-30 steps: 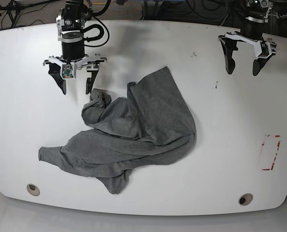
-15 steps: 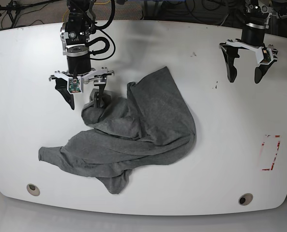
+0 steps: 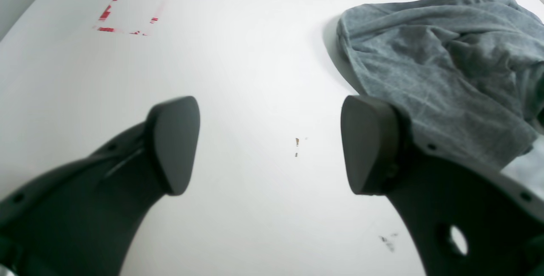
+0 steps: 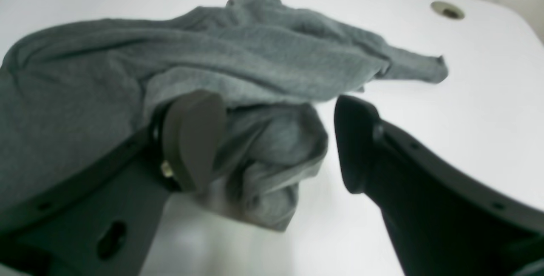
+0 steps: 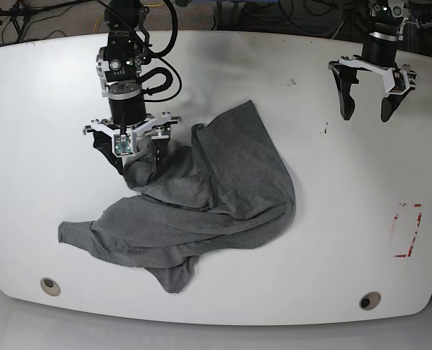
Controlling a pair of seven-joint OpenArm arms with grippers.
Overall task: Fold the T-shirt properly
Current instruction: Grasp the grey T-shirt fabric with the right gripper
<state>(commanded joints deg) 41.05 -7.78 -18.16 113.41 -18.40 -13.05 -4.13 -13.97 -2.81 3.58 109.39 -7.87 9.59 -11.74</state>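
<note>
Straddling bunched corner of T-shirt at upper left of base frame, right gripper spread wide; crumpled across table centre; left gripper spread, hanging upper right, well apart from cloth

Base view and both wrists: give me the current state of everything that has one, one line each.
T-shirt: crumpled in a heap on the white table, unfolded, one bunched end between the right gripper's fingers.
Right gripper: open, lowered around that bunched end, not closed on it.
Left gripper: open, empty, above bare table, clear of the shirt.
Red tape outline: on the table, nothing inside it.
</note>
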